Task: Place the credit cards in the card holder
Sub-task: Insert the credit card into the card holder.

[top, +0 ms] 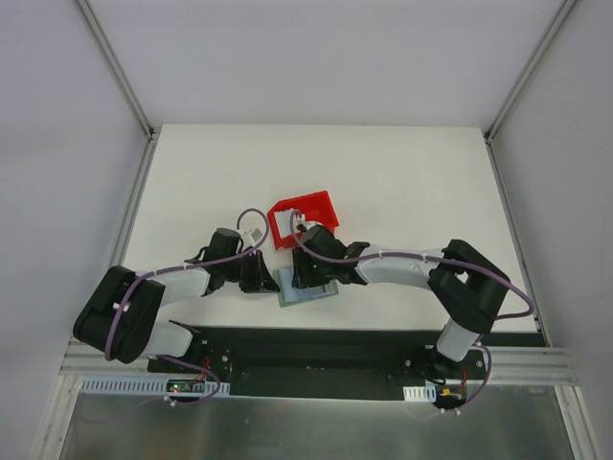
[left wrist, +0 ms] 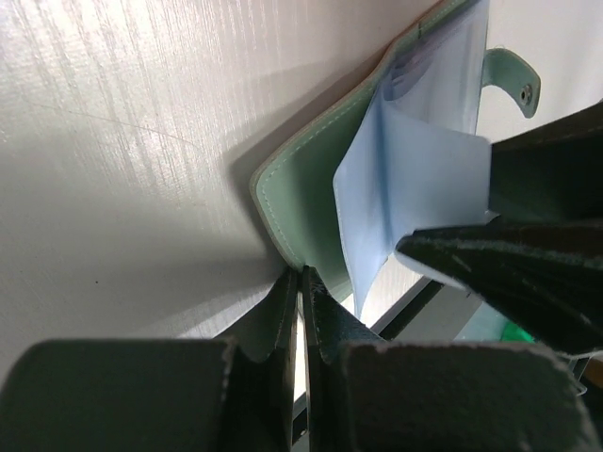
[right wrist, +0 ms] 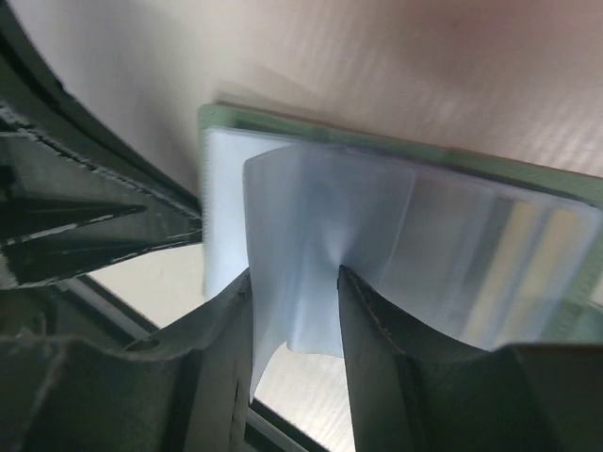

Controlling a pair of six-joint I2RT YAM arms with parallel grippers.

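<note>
Card holder [left wrist: 300, 193] open, snap tab [left wrist: 514, 81] left-wrist only

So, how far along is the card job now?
Done: the card holder lies open. In hand: the left gripper is shut on its green cover edge; the right gripper stands open around a pale inner sleeve. Left: neither gripper holds a card, so loading remains.
</note>
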